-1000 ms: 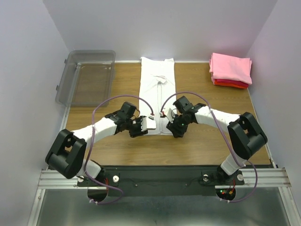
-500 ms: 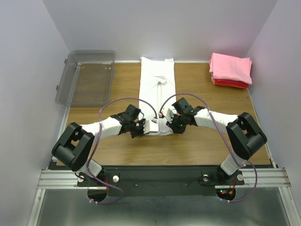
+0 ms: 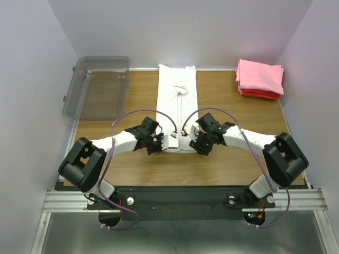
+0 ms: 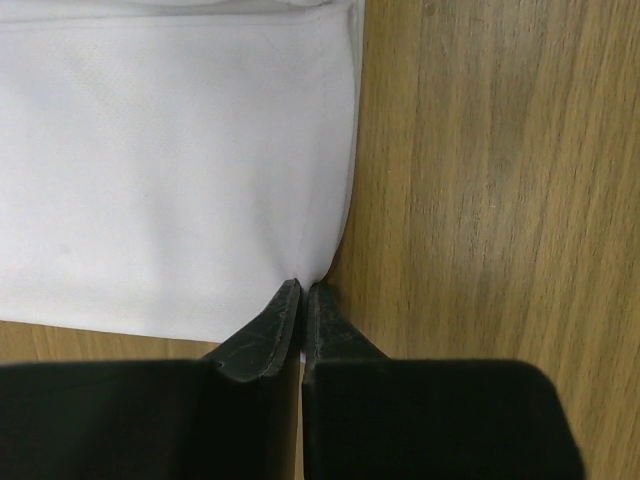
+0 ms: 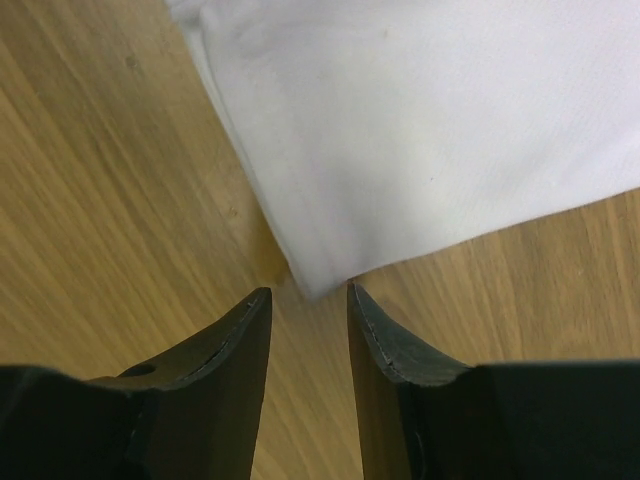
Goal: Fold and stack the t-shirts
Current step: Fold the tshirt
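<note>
The white t-shirt lies folded into a long narrow strip down the middle of the table. My left gripper is at its near left corner. In the left wrist view the gripper is shut and pinches the edge of the white cloth. My right gripper is at the near right corner. In the right wrist view the gripper is open, with the tip of the shirt's corner between its fingertips. The pink t-shirt lies folded on the red t-shirt at the back right.
A clear grey plastic bin stands at the back left, partly over the table's edge. Grey walls close in the table on the left, back and right. Bare wood shows on both sides of the white strip.
My left arm has shifted slightly right at the shirt's near left corner. My right gripper has shifted slightly nearer and to the right at the near right corner. The shirts have not moved.
</note>
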Robot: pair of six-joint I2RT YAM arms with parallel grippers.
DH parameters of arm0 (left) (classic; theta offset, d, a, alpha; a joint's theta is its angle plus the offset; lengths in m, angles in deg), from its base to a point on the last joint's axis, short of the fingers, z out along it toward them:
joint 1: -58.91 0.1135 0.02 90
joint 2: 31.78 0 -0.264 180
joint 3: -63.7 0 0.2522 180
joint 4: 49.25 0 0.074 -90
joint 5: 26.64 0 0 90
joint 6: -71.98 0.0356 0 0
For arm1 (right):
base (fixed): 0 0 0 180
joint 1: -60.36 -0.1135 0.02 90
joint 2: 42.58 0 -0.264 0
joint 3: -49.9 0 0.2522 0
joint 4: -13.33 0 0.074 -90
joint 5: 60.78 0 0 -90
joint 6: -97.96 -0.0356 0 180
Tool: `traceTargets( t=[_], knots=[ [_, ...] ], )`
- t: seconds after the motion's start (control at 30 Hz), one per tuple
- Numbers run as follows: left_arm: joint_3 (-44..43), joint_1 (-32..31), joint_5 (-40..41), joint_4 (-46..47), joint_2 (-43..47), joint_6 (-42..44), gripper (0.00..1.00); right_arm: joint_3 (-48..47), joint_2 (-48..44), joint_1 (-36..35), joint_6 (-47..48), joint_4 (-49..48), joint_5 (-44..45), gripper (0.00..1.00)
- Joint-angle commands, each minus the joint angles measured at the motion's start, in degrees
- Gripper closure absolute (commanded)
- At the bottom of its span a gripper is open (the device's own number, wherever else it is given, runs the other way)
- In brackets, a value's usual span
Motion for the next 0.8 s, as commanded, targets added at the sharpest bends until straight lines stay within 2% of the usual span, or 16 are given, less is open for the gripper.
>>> traceTargets(
  t=[0.0,0.37,0.77],
  knots=[
    [-1.2,-0.2,-0.1,-3.2,0.1,-0.3,0.99,0.4,-3.4,-0.4,2.0,1.9,0.1,0.58],
    [-1.7,-0.3,-0.3,-3.4,-1.3,-0.3,0.99,-1.8,0.5,-1.7,1.9,-0.9,-1.1,0.57],
    [-2.3,-0.3,-0.4,-3.9,-1.2,-0.1,0.99,-4.2,-2.2,-2.5,1.8,-0.9,0.7,0.57]
  ],
)
